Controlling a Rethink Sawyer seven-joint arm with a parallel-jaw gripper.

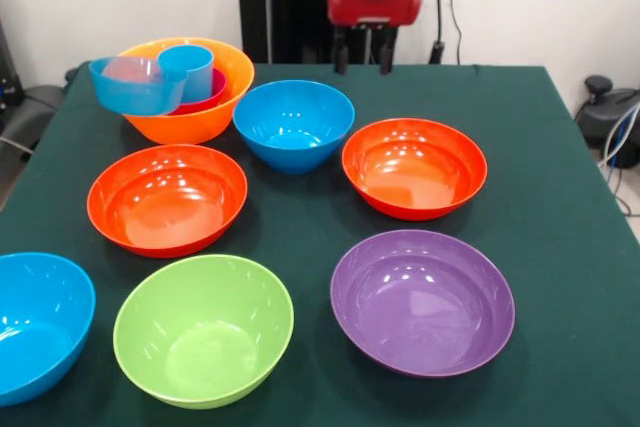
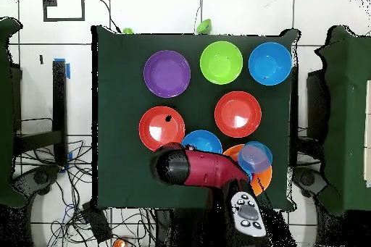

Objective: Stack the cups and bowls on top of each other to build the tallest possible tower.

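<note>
At table's far edge in front view, gripper [image 1: 362,55] hangs above cloth, fingers parted, holding nothing. We see orange bowl [image 1: 205,117] far left with light-blue tumbler [image 1: 189,69], red cup [image 1: 207,97], small blue bowl [image 1: 133,87] inside. Six bowls sit separate, unstacked.

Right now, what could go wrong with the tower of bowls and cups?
1. The small blue bowl sits tilted on the rim of the orange bowl, next to the light-blue cup. A bump might tip it onto the table.
2. The gripper hangs close behind the blue bowl, so coming down it might knock that bowl.
</note>
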